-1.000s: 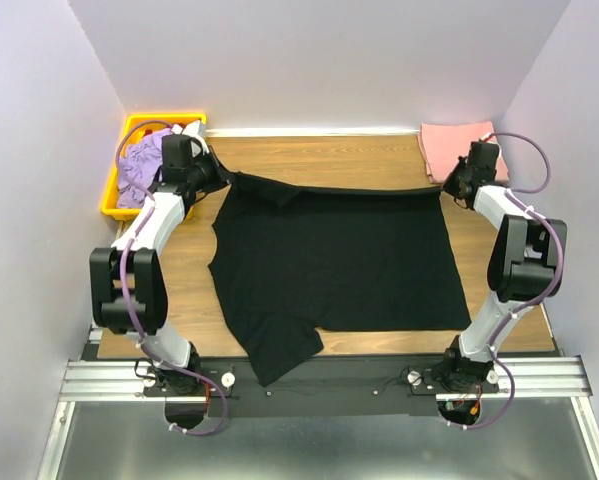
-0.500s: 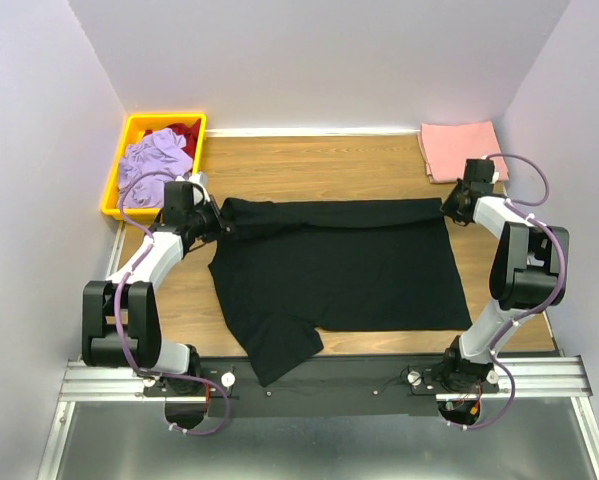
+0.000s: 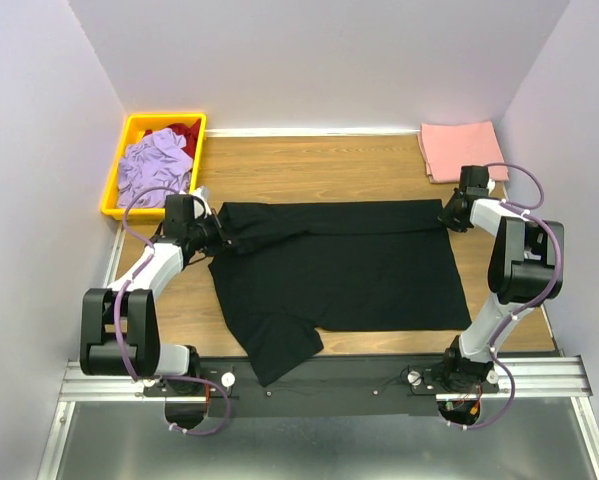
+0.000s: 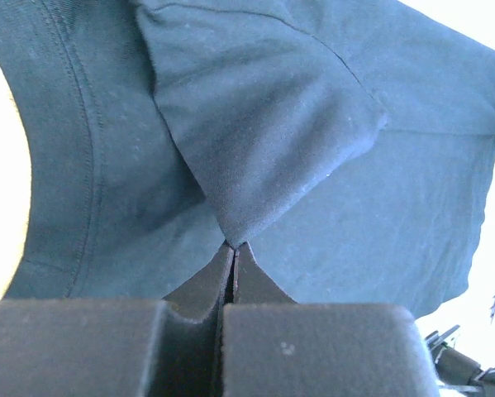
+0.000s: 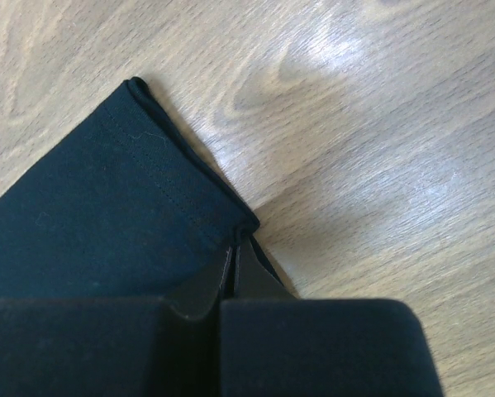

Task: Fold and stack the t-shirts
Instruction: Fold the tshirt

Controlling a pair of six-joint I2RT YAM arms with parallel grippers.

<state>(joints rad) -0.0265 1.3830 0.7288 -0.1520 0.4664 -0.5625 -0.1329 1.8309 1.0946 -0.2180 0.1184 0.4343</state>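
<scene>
Black t-shirt (image 3: 339,265): was spread on the wooden table (image 3: 309,165), far edge doubled over; far corners were pinched in the fully closed left gripper (image 3: 223,237) and right gripper (image 3: 447,217). Salmon-pink t-shirt (image 3: 462,150): was laid folded at the table's far right corner.

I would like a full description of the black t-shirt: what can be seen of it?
The black short-sleeved cloth t-shirt lies spread flat on the wooden table, neck to the left, stitched hem to the right. A band along its far edge is doubled over. One sleeve hangs past the near table edge. The left gripper and the right gripper, both shut, pinch its two far corners.
</scene>
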